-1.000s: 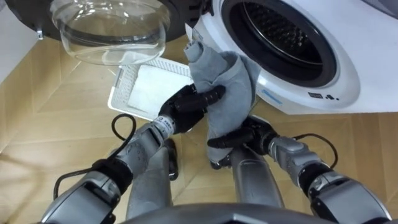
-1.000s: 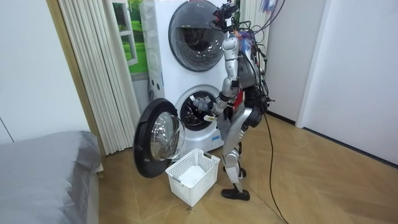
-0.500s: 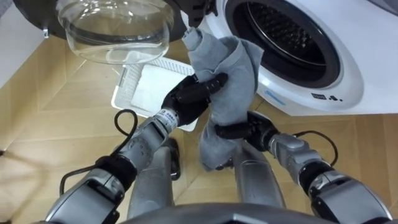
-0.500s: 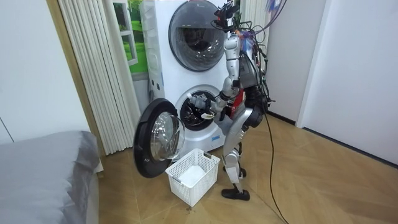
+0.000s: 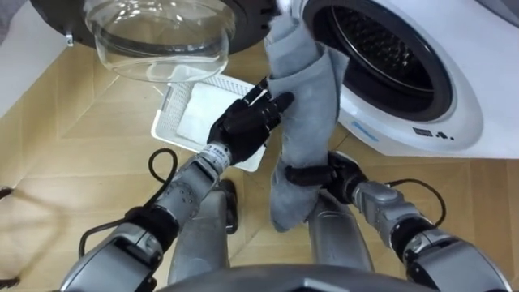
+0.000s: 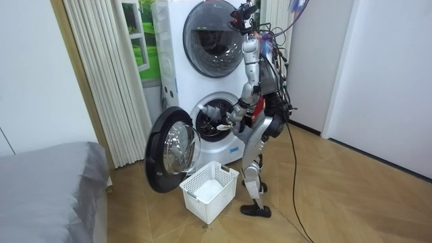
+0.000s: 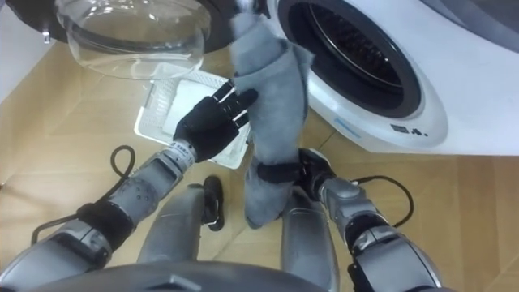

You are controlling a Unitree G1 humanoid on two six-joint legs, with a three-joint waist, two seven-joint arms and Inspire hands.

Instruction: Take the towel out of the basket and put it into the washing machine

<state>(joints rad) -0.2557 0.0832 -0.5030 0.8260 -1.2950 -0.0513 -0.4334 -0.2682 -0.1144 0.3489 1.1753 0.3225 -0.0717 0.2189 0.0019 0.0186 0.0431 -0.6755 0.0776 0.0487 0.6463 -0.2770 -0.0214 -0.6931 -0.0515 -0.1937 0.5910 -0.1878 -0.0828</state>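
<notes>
In the room view the robot stands at the lower washing machine [image 6: 219, 150] of a stacked pair, door [image 6: 172, 158] swung open, a white basket [image 6: 197, 200] by its feet. The eye views show the grey towel [image 5: 302, 89] upright before the drum mouth, right hand [image 5: 312, 174] curled round its lower part, left hand [image 5: 243, 126] straight-fingered against its side. Something white lies in the basket.

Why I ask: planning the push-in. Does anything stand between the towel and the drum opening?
Nothing visible does. The towel, gripped by the right hand and braced by the left hand, is beside the drum opening; the door hangs aside.
</notes>
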